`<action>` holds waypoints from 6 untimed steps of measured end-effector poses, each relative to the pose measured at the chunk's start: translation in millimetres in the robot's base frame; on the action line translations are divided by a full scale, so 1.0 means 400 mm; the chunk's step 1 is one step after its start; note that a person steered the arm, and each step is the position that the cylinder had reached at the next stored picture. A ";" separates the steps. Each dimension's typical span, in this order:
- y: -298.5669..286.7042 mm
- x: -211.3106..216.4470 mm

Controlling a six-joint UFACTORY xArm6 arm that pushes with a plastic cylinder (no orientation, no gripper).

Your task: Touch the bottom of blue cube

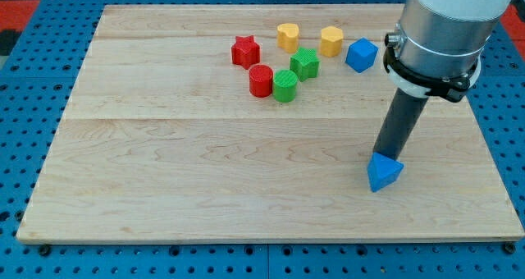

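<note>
My tip point(380, 157), which has no claw to open or close, is sitting against the blue triangle block point(385, 174) near the bench's point(205, 180) right side, while the blue cube point(361, 55) is waiting far behind it, so its near side is staying easy to reach.

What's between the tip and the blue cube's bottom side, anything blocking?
Nothing visible. My tip sits at the view's lower right, against the blue triangular block. The blue cube is farther toward the view's top; the board between is bare. The other blocks lie to the cube's left.
</note>
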State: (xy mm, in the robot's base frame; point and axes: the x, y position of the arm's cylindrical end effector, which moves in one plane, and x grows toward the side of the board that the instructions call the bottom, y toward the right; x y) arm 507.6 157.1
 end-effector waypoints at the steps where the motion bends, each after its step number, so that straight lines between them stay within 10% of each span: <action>1: 0.012 -0.027; 6: 0.050 -0.139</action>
